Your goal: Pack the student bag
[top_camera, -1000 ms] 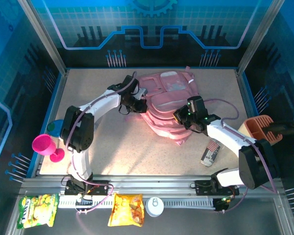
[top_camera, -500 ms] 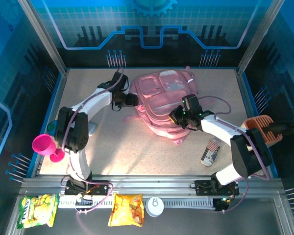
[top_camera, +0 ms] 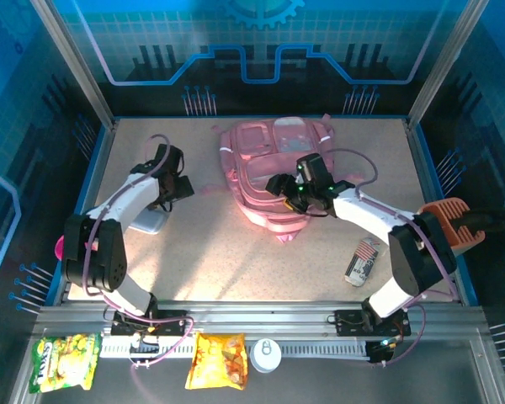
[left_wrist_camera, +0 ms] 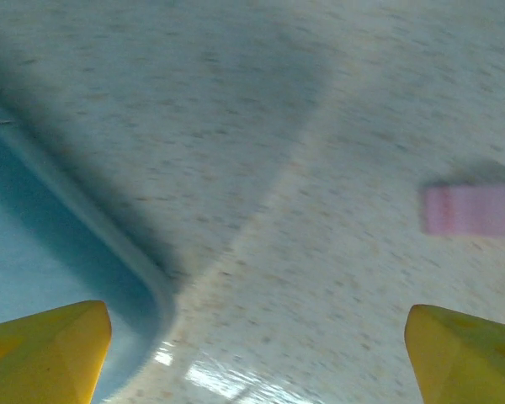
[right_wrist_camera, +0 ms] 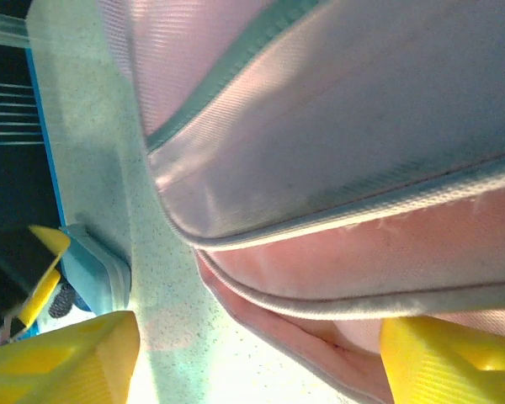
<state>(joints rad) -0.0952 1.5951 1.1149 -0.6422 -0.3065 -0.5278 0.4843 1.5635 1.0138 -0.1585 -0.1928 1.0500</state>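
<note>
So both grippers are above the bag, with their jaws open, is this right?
Not quite. The right gripper is above the bag, but the left gripper is over the bare table, to the left of the bag, as the top view shows. Both do have their jaws open.

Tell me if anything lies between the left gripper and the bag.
A pink strap does. The left gripper is open over the table, to the left of the bag, with the strap on the tabletop between them. A pale object lies beside the arm, nearer the bases and off that line.
</note>
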